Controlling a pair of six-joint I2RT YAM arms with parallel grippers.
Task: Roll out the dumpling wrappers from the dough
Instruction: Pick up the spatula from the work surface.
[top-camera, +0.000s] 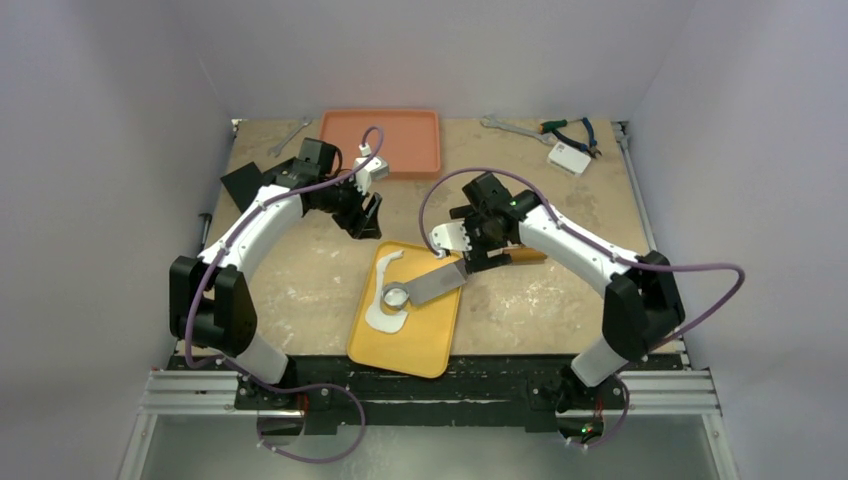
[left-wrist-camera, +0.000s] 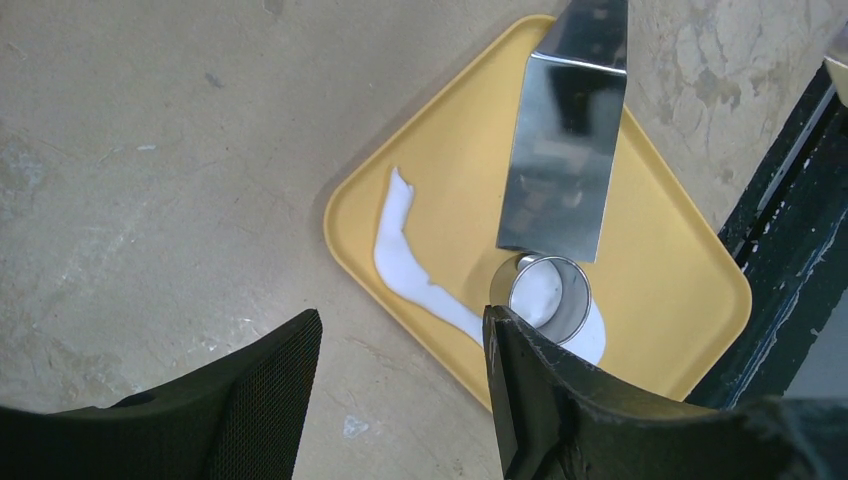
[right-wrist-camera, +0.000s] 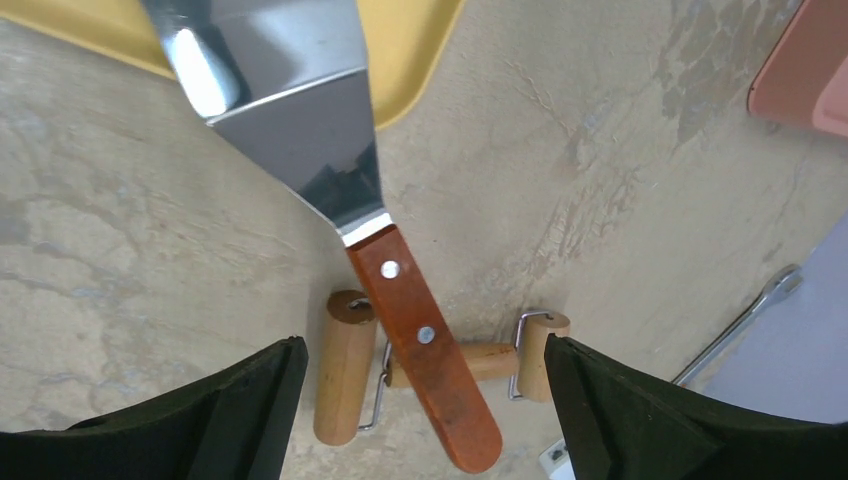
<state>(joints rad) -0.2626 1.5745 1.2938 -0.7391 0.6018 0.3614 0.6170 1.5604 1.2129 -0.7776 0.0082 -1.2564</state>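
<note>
A yellow tray (top-camera: 425, 345) holds a ragged white dough scrap (left-wrist-camera: 405, 255) and a metal ring cutter (left-wrist-camera: 550, 292) standing on the dough's wide end. White dough fills the ring. No dumpling wrappers lie free in view. A metal spatula (left-wrist-camera: 565, 150) rests with its blade on the tray, its tip touching the ring. Its wooden handle (right-wrist-camera: 430, 365) lies across a small wooden roller (right-wrist-camera: 343, 368). My left gripper (left-wrist-camera: 402, 315) hangs open and holds nothing, over the table by the tray's far edge. My right gripper (right-wrist-camera: 422, 345) hovers wide open, straddling the spatula handle without touching it.
An orange tray (top-camera: 382, 140) sits at the back of the table behind the left gripper (top-camera: 368, 222). A wrench (top-camera: 505, 124), pliers (top-camera: 572, 128) and a small white box (top-camera: 568, 157) lie at the back right. White walls close in the table's sides.
</note>
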